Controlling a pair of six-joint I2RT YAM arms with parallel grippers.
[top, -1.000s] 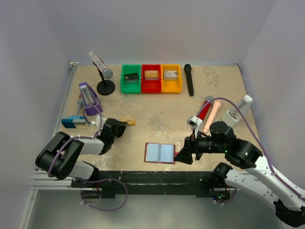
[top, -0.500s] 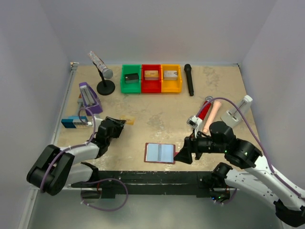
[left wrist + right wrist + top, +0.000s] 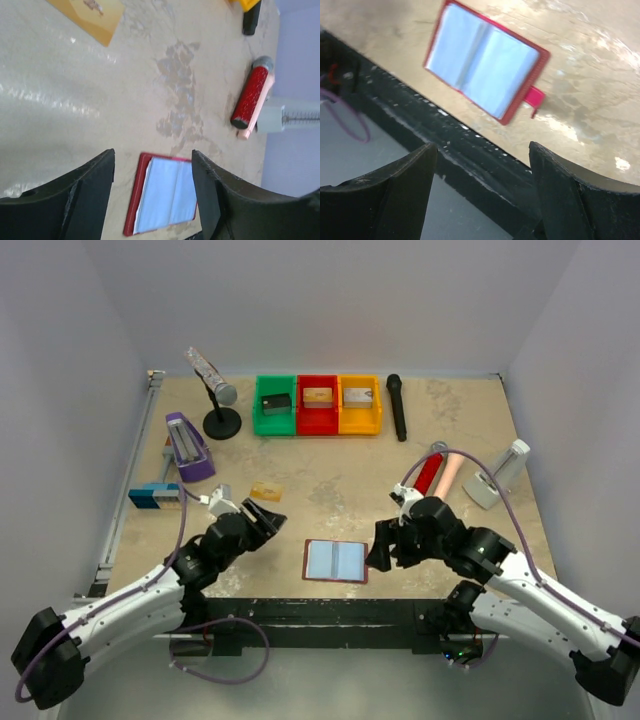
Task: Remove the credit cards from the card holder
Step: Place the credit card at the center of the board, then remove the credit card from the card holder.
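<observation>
While its jaws stand apart and empty, the left gripper [image 3: 152,162] hovers short of the open wallet [image 3: 165,197]; the right gripper [image 3: 482,150], open wider and bare, hangs near the wallet's red tab [image 3: 535,96]. The wallet lies flat between them, blue pockets up. A gold card [image 3: 87,15] rests on the table [image 3: 330,455] beyond the left gripper, well apart from the wallet. Whether more cards sit inside cannot be told. The next pull likely needs one gripper pinning the cover while the other slides a card out level.
</observation>
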